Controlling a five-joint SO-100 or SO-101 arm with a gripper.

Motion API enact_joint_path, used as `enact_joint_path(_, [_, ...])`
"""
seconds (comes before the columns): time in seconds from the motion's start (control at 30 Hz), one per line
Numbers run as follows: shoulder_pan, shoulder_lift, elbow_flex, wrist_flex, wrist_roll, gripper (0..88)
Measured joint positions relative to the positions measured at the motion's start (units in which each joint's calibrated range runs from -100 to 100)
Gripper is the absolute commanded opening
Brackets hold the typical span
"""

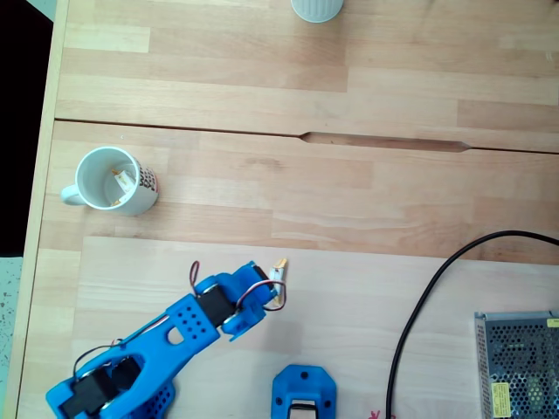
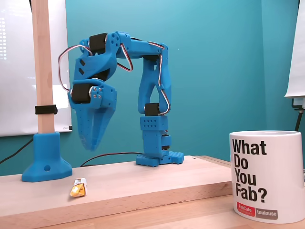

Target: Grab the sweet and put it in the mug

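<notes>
The sweet [image 1: 279, 271] [image 2: 78, 187], a small white wrapped candy with yellow-orange ends, lies on the raised wooden board. My blue gripper [image 1: 272, 292] [image 2: 90, 145] hangs fingers-down above the board, right beside the sweet and clear of it. Its fingers meet at the tips with nothing between them. The white mug [image 1: 87, 166] stands at the left of the overhead fixed view, handle to the left, with another wrapped candy [image 1: 122, 182] inside. In the side fixed view the mug [image 2: 267, 174] is near at the right and carries black lettering and a red label.
A pale ribbed cup [image 1: 316, 9] stands at the far edge. A black cable [image 1: 410, 323] and a metal mesh box [image 1: 520, 362] lie at the right. A blue post base [image 1: 303, 393] [image 2: 45, 160] sits near the arm. The board [image 1: 349, 288] forms a step above the table.
</notes>
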Motion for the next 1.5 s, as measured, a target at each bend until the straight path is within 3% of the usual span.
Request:
enact_joint_path(0.5, [5.2,12.6,-9.3,0.0,-0.7,3.0])
enact_joint_path(0.8, [5.8,13.3,-9.4,-0.1,-3.7,3.5])
enact_joint_path(1.5, [5.8,13.4,-9.4,-0.1,21.2,3.2])
